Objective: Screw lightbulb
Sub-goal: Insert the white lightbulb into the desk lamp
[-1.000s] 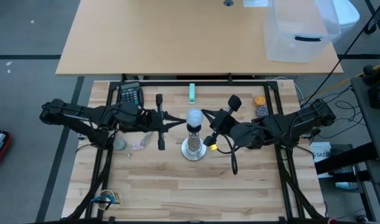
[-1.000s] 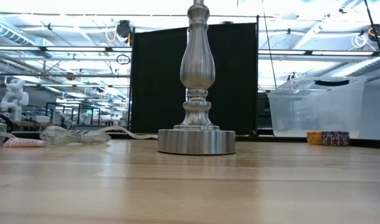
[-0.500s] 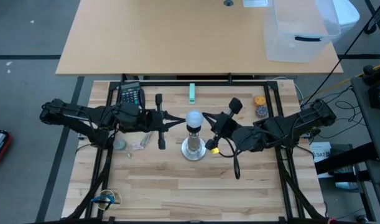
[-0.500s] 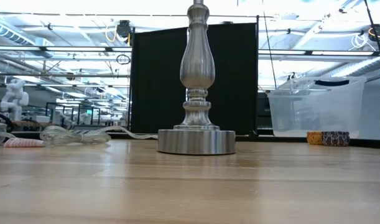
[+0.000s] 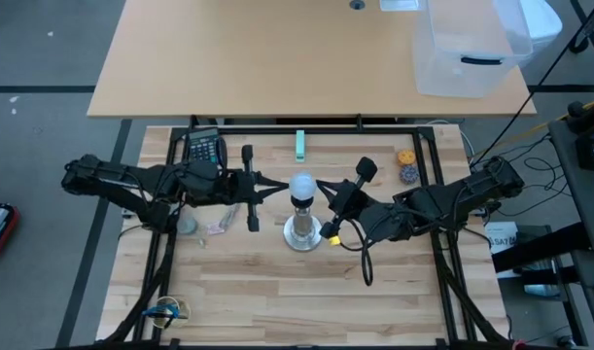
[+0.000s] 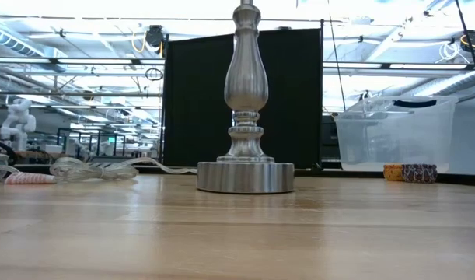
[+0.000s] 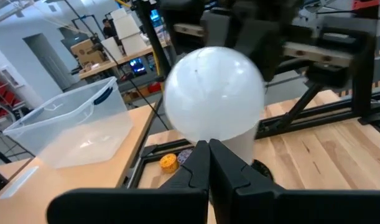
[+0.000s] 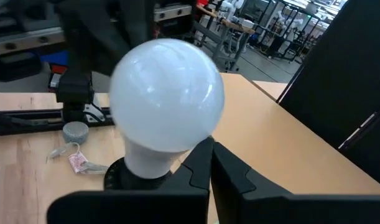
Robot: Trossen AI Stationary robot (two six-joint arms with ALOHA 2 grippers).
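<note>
The white frosted lightbulb (image 5: 301, 185) stands upright with its neck in the black socket (image 8: 118, 179) on top of the silver stand (image 5: 302, 233); its screw base is hidden. The stand's round foot (image 6: 246, 176) rests on the table. My left gripper (image 5: 282, 187) is shut and level, with its tips at the bulb's left side, just under the globe (image 7: 214, 93). My right gripper (image 5: 322, 182) is shut, with its tips at the bulb's right side by the neck (image 8: 158, 158). My left gripper points level from the table's left, its shut fingertips (image 7: 205, 149) right at the underside of the globe; whether they touch it, I cannot tell. My right gripper points from the table's right, its shut fingertips (image 8: 208, 149) beside the bulb's neck; whether they touch it, I cannot tell.
A calculator (image 5: 203, 148) and a green piece (image 5: 300, 145) lie at the far edge. A grey roll (image 5: 187, 225) and a clear cord bundle (image 6: 89, 167) lie at the left. Small round things (image 5: 406, 163) lie at the far right. A clear bin (image 5: 467, 49) stands on the table behind.
My right arm has shifted a little toward the table's near edge, and its wrist and hanging cable have swung along with it. My left arm, the bulb and the stand have kept their places.
</note>
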